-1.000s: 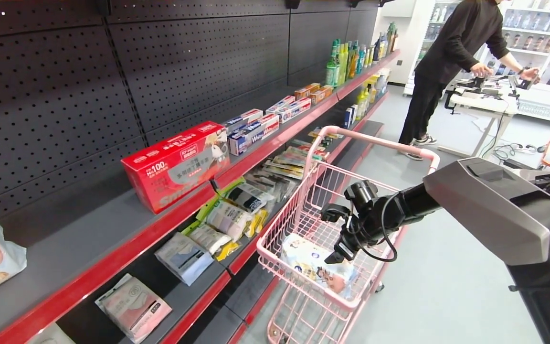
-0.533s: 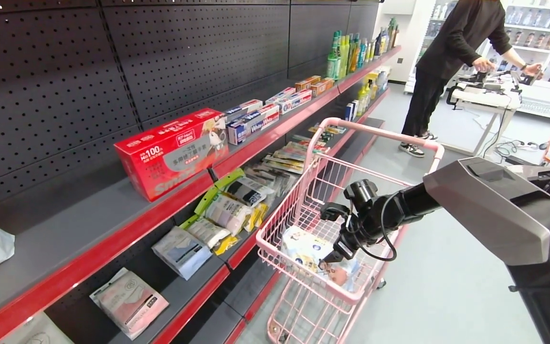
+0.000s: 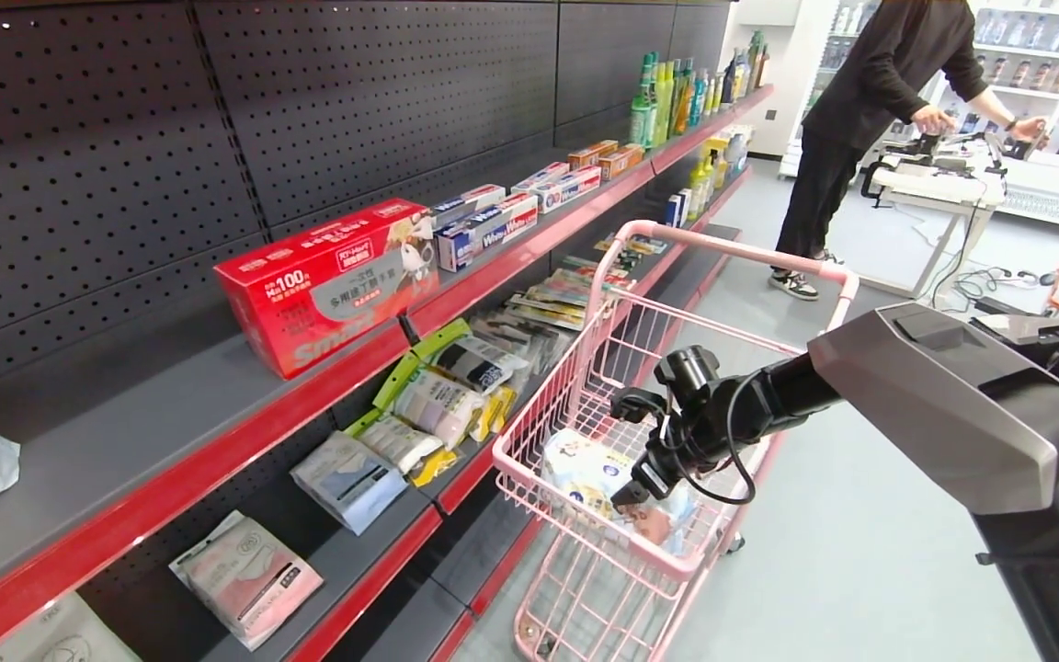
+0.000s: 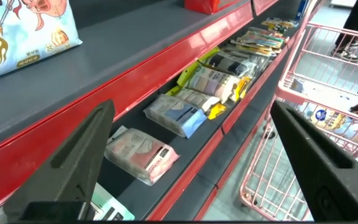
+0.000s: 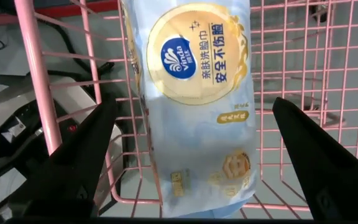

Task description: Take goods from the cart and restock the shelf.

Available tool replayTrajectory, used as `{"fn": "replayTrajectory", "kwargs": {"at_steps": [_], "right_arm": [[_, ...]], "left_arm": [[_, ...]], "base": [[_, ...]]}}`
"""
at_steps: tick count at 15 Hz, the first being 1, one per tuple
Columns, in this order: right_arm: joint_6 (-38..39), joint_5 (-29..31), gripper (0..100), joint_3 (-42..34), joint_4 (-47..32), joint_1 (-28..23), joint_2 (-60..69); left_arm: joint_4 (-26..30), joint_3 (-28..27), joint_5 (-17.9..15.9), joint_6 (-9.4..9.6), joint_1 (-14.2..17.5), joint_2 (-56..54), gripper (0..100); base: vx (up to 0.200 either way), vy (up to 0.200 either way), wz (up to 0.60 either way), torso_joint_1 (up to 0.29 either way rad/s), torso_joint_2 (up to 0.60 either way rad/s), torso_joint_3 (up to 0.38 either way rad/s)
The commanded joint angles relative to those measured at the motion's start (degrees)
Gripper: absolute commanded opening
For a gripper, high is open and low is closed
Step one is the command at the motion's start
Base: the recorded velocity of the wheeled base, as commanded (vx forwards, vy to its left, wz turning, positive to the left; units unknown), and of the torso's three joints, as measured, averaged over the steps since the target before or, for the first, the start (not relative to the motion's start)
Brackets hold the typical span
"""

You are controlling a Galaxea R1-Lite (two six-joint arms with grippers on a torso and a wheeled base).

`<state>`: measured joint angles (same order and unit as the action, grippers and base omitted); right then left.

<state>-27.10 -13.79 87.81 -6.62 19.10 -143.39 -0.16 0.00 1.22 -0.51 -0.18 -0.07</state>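
Store aisle. The robot's right arm reaches into a pink cart. Its right pincer hangs just above a pale blue pack of tissues, which lies in the cart's basket. The pincer's 2 fingers are spread wide, 1 to each side of the pack, and grip nothing. Whether they touch the wrapper cannot be told.

Over the past second the pincer has shifted slightly in the basket, at about the same height. The head camera has also shifted a little, so the goods on the shelf only seem to slide.

This looks like the last approach before a grasp. Nothing has been lifted yet.

The left pincer faces the shelf, fingers wide apart and empty. The top board has a bare grey stretch beside a red box, where the pack could go.
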Motion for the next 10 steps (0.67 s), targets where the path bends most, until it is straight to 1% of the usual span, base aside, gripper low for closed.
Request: {"fn": "replayTrajectory", "kwargs": {"at_steps": [1, 5, 6, 8, 10], "right_arm": [[0.21, -0.01, 100, -1.06, 0.03, 0.15, -0.05], [0.21, 0.08, 100, -0.8, 0.03, -0.12, -0.58], [0.21, 0.16, 100, -0.71, 0.03, -0.21, -0.67], [0.21, 0.16, 100, -0.62, 0.03, -0.38, -0.67], [0.21, 0.08, 100, -0.71, 0.03, -0.38, -0.84]], "left_arm": [[-0.02, 0.0, 0.01, -0.02, 0.01, 0.07, 100], [-0.02, 0.0, -0.16, -0.02, 0.01, 0.07, 100], [-0.02, 0.0, -0.16, -0.02, 0.01, 0.07, 100], [-0.02, 0.0, -0.16, -0.02, 0.01, 0.07, 100], [-0.02, 0.0, -0.16, -0.02, 0.01, 0.07, 100]], "base": [[0.0, 0.0, 0.0, 0.0, 0.0, 0.0], [0.0, 0.0, 0.0, 0.0, 0.0, 0.0], [0.0, 0.0, 0.0, -0.071, 0.16, 0.1], [0.0, 0.0, 0.0, -0.154, 0.35, 0.198], [0.0, 0.0, 0.0, -0.215, 0.5, 0.278]]}}
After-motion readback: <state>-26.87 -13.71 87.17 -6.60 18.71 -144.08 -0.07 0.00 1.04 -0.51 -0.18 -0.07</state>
